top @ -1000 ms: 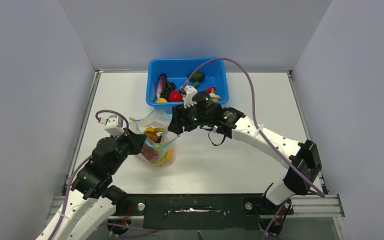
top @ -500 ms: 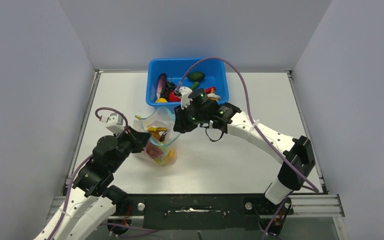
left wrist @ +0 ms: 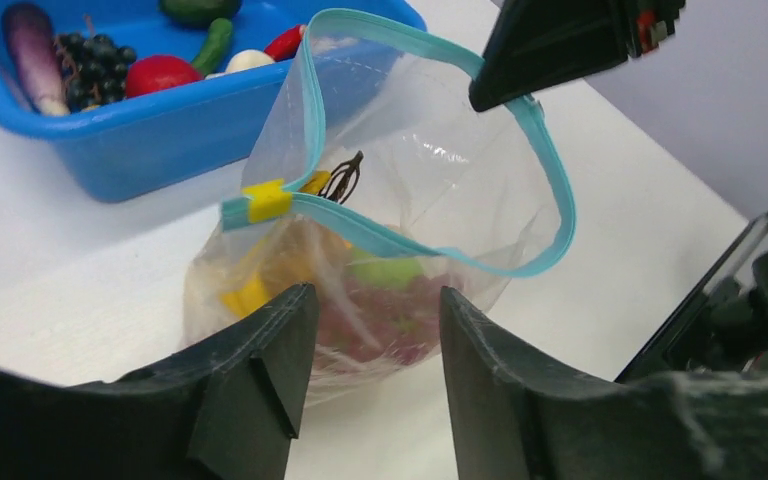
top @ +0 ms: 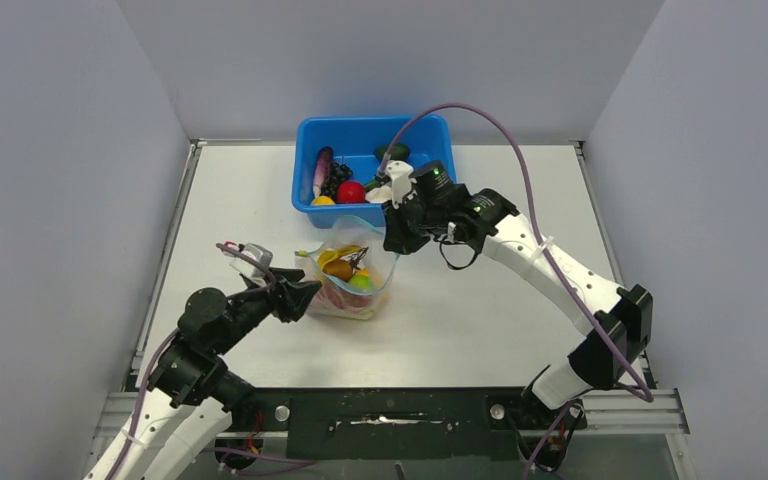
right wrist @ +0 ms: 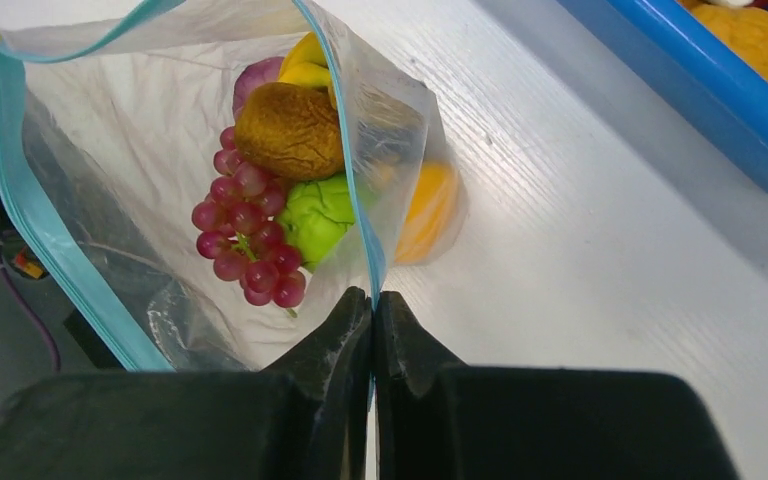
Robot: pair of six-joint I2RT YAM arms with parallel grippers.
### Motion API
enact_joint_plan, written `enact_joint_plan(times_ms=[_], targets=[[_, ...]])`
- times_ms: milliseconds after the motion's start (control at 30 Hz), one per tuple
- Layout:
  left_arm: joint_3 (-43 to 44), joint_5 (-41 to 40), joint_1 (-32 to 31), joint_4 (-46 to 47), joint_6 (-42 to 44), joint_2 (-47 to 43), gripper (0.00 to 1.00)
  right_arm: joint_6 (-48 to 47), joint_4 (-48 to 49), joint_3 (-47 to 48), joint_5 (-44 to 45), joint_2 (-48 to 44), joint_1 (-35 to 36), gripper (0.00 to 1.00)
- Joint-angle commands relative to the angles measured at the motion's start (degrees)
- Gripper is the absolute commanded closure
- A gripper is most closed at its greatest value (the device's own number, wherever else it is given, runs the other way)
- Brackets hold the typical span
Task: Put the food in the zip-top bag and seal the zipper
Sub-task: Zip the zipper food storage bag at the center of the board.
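The zip-top bag [top: 352, 280] stands on the table with its mouth wide open. Its teal zipper [left wrist: 545, 160] loops round the mouth, with a yellow slider [left wrist: 266, 200] at one end. Inside lie food pieces: red grapes [right wrist: 248, 243], a lumpy green piece [right wrist: 322, 220], a brown piece [right wrist: 290, 130], a yellow banana [right wrist: 306, 58] and an orange piece [right wrist: 430, 212]. My right gripper [right wrist: 372, 298] is shut on the bag's right rim, pinching the zipper strip [right wrist: 358, 215]. My left gripper [left wrist: 375, 305] is open just short of the bag's left side, holding nothing.
A blue tub [top: 308, 135] at the table's far side holds more toy food, among them a red piece [top: 351, 192], dark grapes [left wrist: 90, 62] and a purple eggplant [left wrist: 32, 40]. The right arm's purple cable [top: 505, 140] arches over the tub.
My left gripper has opened and moved a little to the right. My right gripper has shut on the right rim and pulled the bag to the right.
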Motion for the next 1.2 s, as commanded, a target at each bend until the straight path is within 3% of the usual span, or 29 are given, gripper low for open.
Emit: enact_joint_plan(times_ms=[0,100,300,600,700,767,833,967,1033,1100,1167], targets=[[0.26,11.28,0.29,4.15,21.38,-1.5,0.5,-4.92,-2.88,-1.55,-0.44,-5.75,-1.21,1.0],[2.28,11.76,0.29,1.08,29.89,1.87,0.49,-6.1,-3.31,-3.1,-0.61,-7.39,-1.99,1.0],[2.78,16.61,0.29,1.16,38.85,4.98,0.46,-6.59,-3.33,-4.27,-1.76,-8.74,-2.99,1.0],[-1.91,21.51,0.3,9.1,39.25,6.32,0.47,-6.55,-2.48,-5.23,-3.24,-10.29,-3.76,1.0],[-2.42,22.57,0.29,10.17,39.67,6.34,0.56,-6.37,-1.96,-5.71,-3.58,-10.55,-3.72,1.0],[-2.37,22.96,0.29,9.65,40.12,6.5,0.76,-6.03,-1.23,-6.23,-3.45,-10.64,-3.75,1.0],[-2.36,22.89,0.29,9.12,40.24,6.38,0.88,-5.37,-0.04,-6.97,-3.42,-10.77,-3.84,0.99],[-2.82,23.04,0.34,9.54,39.06,5.33,1.0,-4.75,3.94,-8.07,-2.12,-11.04,-3.88,0.85],[-3.12,23.37,0.35,9.9,38.55,4.55,1.0,-4.88,4.78,-7.21,-1.51,-11.1,-3.76,0.76],[-3.45,24.59,0.34,9.96,38.4,4.23,1.0,-5.11,6.37,-6.57,-1.65,-12.05,-3.72,0.59],[-3.71,25.65,0.29,10.02,38.29,4.33,1.0,-6.05,9.22,-7.27,-3.37,-13.75,-3.25,0.52]])
